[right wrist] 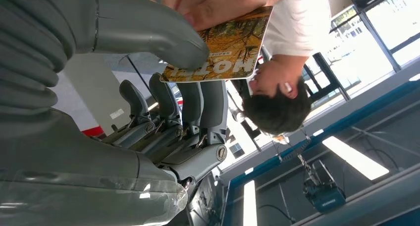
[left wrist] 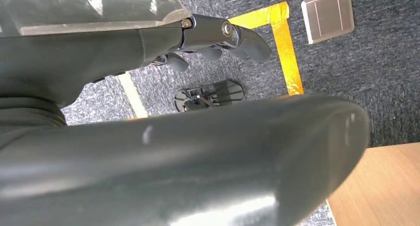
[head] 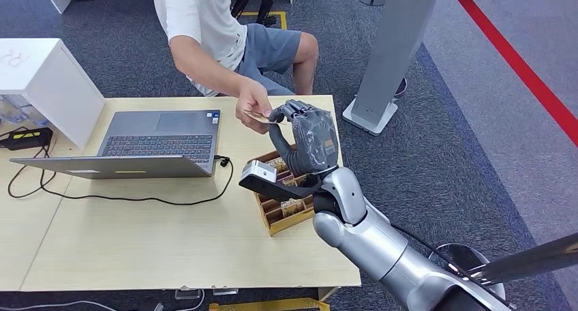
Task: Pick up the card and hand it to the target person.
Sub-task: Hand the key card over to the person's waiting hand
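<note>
Card pinched in the right robot hand, thumb on one face, fingers on the other, raised above the desk. Person's hand already grips the card's far end. Judgement: pickup done, handover nearly complete; release remains. Card box sits on the desk below the wrist, laptop well apart. Right wrist view adds the card's printed face and the thumb pressing on it. Left robot hand hangs over carpet, fingers curled, holding nothing.
</note>
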Available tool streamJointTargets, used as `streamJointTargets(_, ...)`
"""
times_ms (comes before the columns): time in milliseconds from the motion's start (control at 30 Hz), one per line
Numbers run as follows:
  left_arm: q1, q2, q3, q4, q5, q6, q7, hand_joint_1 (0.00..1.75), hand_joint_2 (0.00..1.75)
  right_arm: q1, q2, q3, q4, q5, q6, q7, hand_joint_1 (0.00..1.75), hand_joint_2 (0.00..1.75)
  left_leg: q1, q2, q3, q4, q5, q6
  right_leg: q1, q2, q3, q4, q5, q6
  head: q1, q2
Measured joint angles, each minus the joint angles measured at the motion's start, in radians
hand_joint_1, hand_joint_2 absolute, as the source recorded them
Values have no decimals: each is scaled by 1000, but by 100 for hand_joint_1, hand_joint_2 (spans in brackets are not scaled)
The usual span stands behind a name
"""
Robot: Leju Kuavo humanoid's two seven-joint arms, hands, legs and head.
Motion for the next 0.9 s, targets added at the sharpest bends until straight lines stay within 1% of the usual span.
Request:
streamJointTargets(67,0,0,0,0,0,0,0,0,0,0,1,0,1,0,0,0,27,175,0,0,0,0,0,0,0,0,0,0,0,0,0,0)
streamJointTargets(133,2,-1,0,0,0,-2,-6,0,0,0,15,0,27,0,0,-2,14,175,0,0,0,0,0,0,0,0,0,0,0,0,0,0)
streamJointTargets(200,4,-2,0,0,3,-3,-14,0,0,2,32,0,61,-28,0,-7,0,175,0,0,0,0,0,0,0,0,0,0,0,0,0,0)
streamJointTargets(233,5,-3,0,0,5,-3,-16,0,0,5,34,0,71,-61,1,-14,0,175,0,0,0,0,0,0,0,0,0,0,0,0,0,0)
streamJointTargets(367,12,-3,0,0,15,-3,-19,0,0,24,33,0,87,-237,6,-62,0,175,0,0,0,0,0,0,0,0,0,0,0,0,1,0)
streamJointTargets(433,16,-3,0,0,23,-2,-19,0,0,42,29,-3,90,-355,21,-99,0,175,0,0,0,0,0,0,0,0,0,0,0,0,1,0)
streamJointTargets(533,24,-3,0,0,35,1,-19,0,0,81,18,-17,85,-568,73,-163,0,175,0,0,0,0,0,0,0,0,-1,0,0,0,1,0)
streamJointTargets(700,29,-3,1,0,49,5,-12,0,0,161,-13,-51,55,-922,201,-273,0,175,0,0,0,0,0,0,0,0,0,-1,0,0,1,0)
streamJointTargets(767,30,-3,1,0,56,7,-10,0,0,190,-29,-66,33,-994,212,-296,0,175,0,0,1,0,0,0,0,0,0,-1,0,0,0,0)
streamJointTargets(900,33,-3,4,0,63,14,-9,0,0,255,-71,-96,-31,-1044,198,-302,0,175,0,0,1,0,0,0,0,0,0,-1,0,0,1,0)
